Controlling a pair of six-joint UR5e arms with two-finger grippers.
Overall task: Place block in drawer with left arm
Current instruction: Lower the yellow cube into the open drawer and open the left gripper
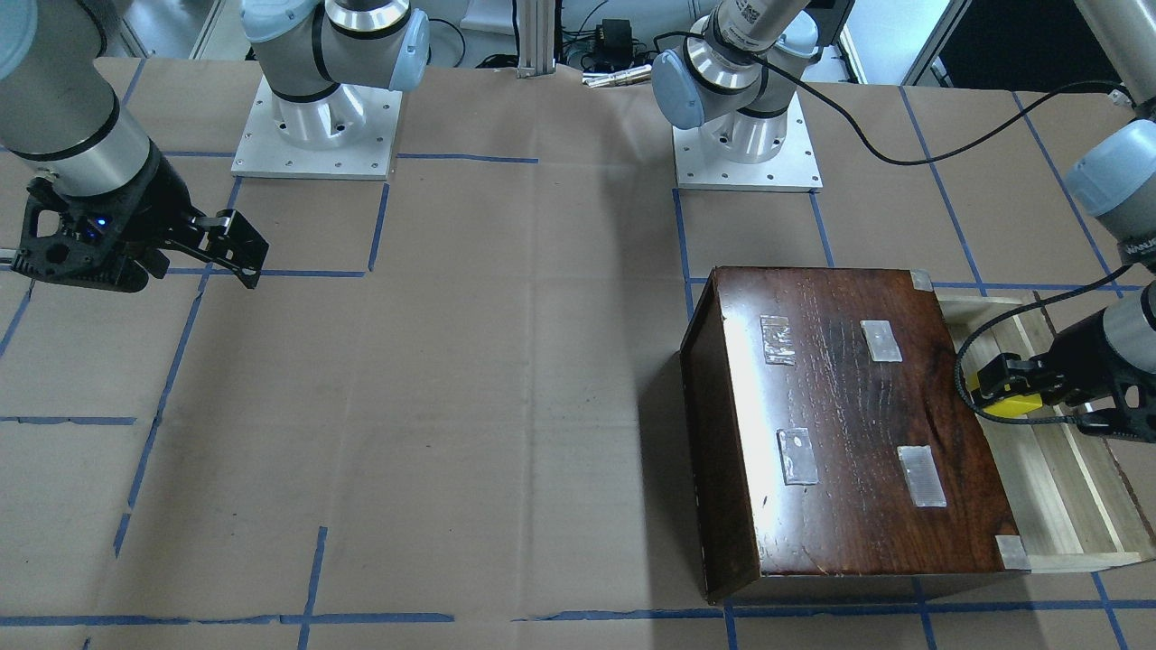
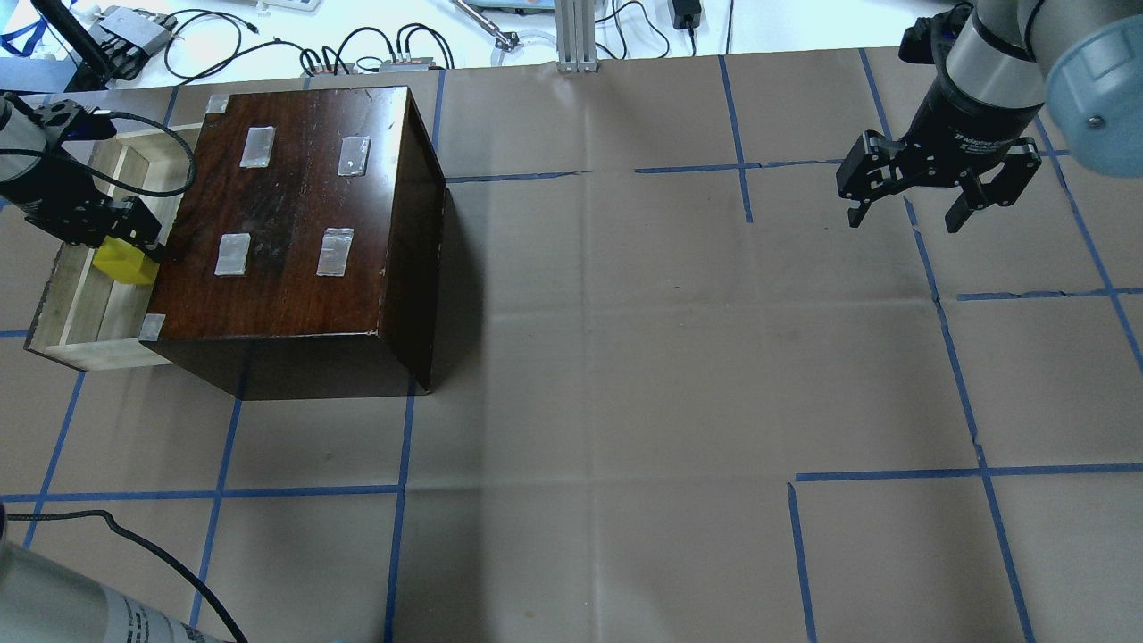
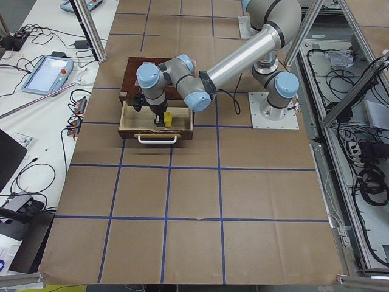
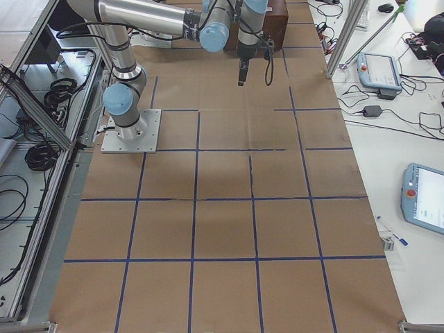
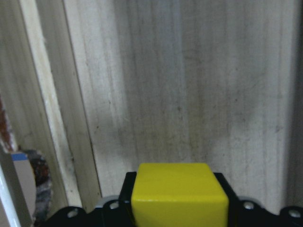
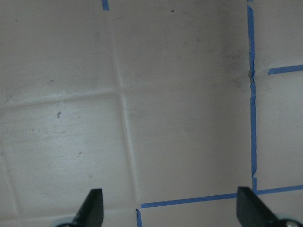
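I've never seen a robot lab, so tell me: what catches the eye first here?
The bright yellow block stands out, gripped in the left gripper over the open pale-wood drawer. Next is the glossy dark-brown cabinet with silver tape patches, which the drawer slides out of. Far across the table, the right gripper hangs open and empty.

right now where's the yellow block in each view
Front-facing: block near the right edge, right of the cabinet, over the drawer.
Overhead: block near the left edge, left of the cabinet.
Exterior left: block upper centre, over the drawer.
Exterior right: not visible, beyond the cabinet.
Left wrist: block bottom centre.
Right wrist: not in it.
Shared landmark: the cabinet; the block sits on its open-drawer side.
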